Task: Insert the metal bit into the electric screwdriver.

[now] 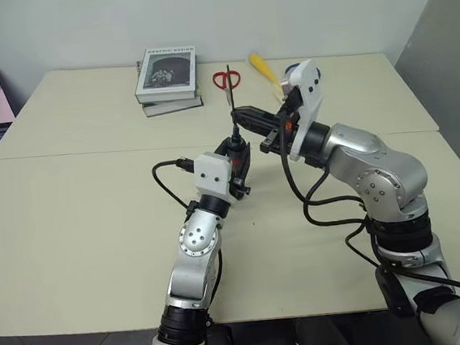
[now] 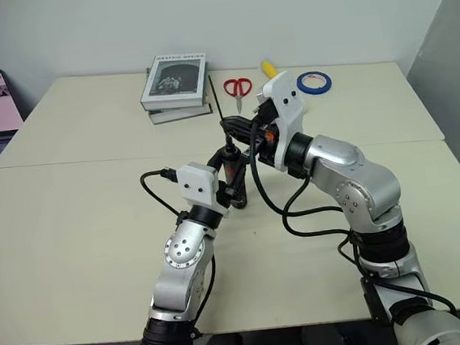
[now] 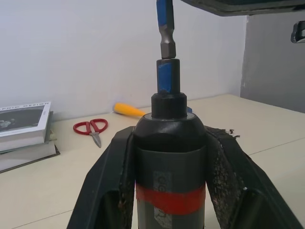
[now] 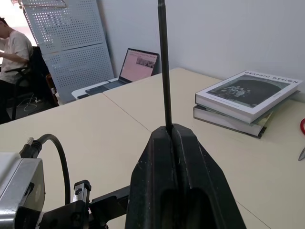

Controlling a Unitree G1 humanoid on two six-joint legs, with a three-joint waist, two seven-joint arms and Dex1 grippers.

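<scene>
Your thin grey metal bit (image 4: pixel 164 71) is stiff, light and slick, so it can slip or twist in a pinch; you hold it mid-shaft, its lower end at the socket. The right gripper (image 2: pixel 238 128) has its fingers closed on the rod, reaching in nearly level from the right, above the counter (image 1: pixel 80 228). The left gripper (image 3: pixel 167 157) has its fingers clamped around the black pen-shaped electric screwdriver with the red band (image 3: pixel 169 191), tip upward, a firm rigid body. The bit's hex end looks just above the blue chuck.
</scene>
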